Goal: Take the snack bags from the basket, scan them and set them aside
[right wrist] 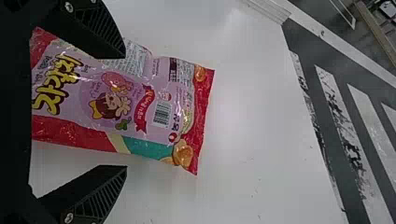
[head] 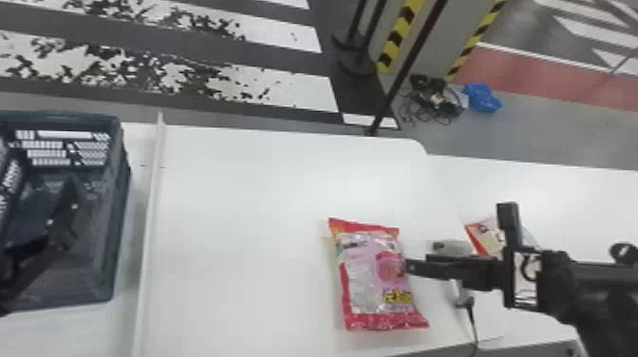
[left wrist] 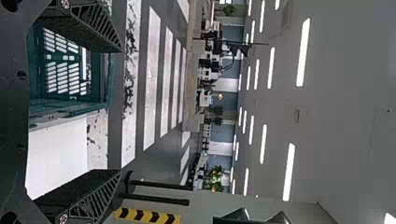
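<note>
in the head view, the left gripper (head: 43,173) is over the basket (head: 120,209), the right one (head: 420,268) at the edge of the snack bag (head: 370,280), a second bag (head: 490,233) beside it. left wrist view: released fingers, basket between. right wrist view: released fingers, snack bag between.

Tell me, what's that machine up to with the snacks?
A two-armed robot is working through bags of snacks. Its right fingers stand apart at a pink and red snack bag, which lies on the white table and isn't gripped. Its left fingers, also apart and holding nothing, are at the dark basket. Beyond the bag, to the robot's right, are what looks like a scanner and another bag, partly hidden by the right arm.
</note>
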Robot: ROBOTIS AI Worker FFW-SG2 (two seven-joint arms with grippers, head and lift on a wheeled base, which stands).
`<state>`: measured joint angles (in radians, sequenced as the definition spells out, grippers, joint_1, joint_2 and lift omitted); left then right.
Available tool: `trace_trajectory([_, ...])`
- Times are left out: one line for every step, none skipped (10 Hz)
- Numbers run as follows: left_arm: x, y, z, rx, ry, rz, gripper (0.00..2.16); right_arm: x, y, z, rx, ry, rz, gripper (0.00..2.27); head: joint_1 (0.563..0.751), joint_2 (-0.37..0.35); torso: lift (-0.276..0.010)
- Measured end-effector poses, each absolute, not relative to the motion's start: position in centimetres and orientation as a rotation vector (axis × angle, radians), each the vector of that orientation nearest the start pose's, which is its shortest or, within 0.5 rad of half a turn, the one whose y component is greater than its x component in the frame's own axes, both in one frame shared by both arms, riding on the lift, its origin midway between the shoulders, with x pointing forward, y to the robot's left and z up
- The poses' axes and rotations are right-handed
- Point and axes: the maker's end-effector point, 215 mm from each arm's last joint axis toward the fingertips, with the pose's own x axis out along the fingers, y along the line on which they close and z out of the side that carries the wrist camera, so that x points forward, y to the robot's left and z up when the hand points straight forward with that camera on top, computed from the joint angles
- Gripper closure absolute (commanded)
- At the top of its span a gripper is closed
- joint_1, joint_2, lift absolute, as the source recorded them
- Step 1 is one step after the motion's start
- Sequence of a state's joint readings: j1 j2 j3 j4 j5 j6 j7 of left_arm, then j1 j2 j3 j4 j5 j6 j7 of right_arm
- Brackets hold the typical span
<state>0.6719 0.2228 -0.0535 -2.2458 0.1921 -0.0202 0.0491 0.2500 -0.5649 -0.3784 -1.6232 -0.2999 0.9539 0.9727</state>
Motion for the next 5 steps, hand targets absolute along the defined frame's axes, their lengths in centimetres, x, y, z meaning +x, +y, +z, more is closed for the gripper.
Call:
trace_trajectory([39.9,20.9,-30.1,-0.05,0.011,-0.13,0.07,36.5,-41.5,-50.7,0.33,0.973,0.492,0.09,0.695,-0.303,-0.075])
trace_trajectory([40.0,20.9,-30.3,-0.049,0.016,-0.128,0.07,36.5,-41.0,-51.6,0.323,1.0,0.501,0.09,0.695,-0.295,-0.075])
trace_trajectory([40.1,20.9,-30.3,-0.049,0.017,-0.128,0.07,36.5,-40.4,-52.5,0.31,1.025,0.517,0.09,0.695,-0.286,-0.075])
trace_trajectory([40.2,20.9,-30.3,-0.048,0.018,-0.128,0.07,36.6,-40.2,-53.0,0.297,1.038,0.529,0.09,0.695,-0.282,-0.075])
trace_trajectory([40.3,20.8,-30.3,-0.048,0.019,-0.128,0.07,36.6,-40.0,-53.4,0.297,1.053,0.549,0.31,0.695,-0.279,-0.075])
